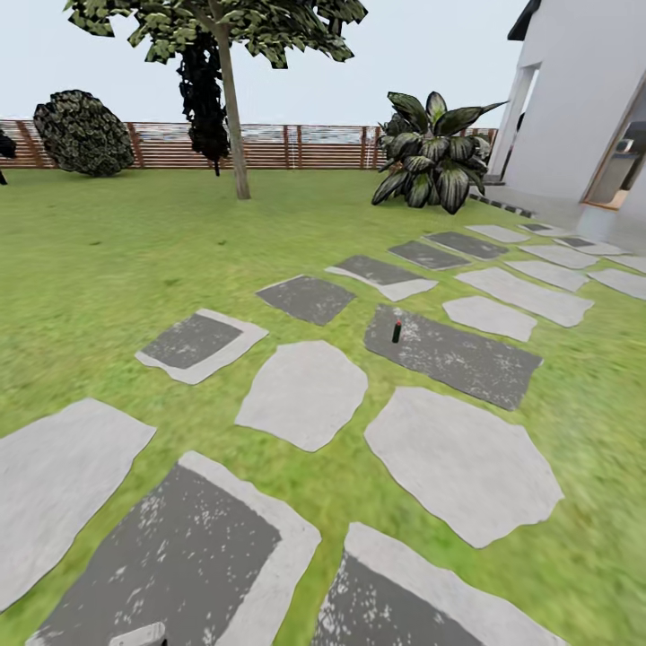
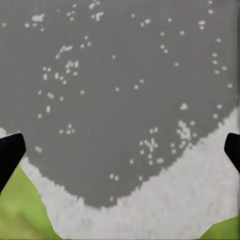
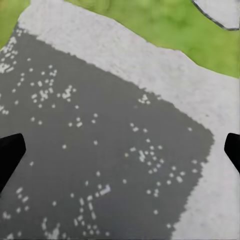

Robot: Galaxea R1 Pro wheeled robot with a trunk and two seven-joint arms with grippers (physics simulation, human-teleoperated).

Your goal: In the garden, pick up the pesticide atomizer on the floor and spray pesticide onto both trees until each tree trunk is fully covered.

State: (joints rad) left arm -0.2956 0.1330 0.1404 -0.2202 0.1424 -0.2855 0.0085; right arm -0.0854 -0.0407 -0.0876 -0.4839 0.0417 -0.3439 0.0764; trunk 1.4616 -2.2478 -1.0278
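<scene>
Head view first: we look across the garden lawn (image 1: 108, 269) and its grey paving slabs (image 1: 305, 395). The pesticide atomizer (image 1: 397, 331), a small dark bottle with a red band, stands upright on a dark slab (image 1: 453, 354) ahead and somewhat to the right, well apart from us. One tree (image 1: 231, 99) with a straight trunk rises far off near the wooden fence (image 1: 296, 146); a broad-leaved plant (image 1: 432, 148) sits by the white building (image 1: 583, 99).

Both wrist views look down on speckled dark slabs edged with pale stone and grass. We record the left gripper (image 2: 120, 152) with its fingertips (image 2: 10, 155) at opposite margins, spread wide and holding nothing. The right gripper (image 3: 120, 155) is likewise spread, fingertips (image 3: 10, 155) far apart, nothing between them.

Our judgement: the approach step is in hand; the pick-up is not yet begun. The next move calls for driving forward and slightly right until the atomizer is within reach, then lowering one gripper around its body without tipping it.
</scene>
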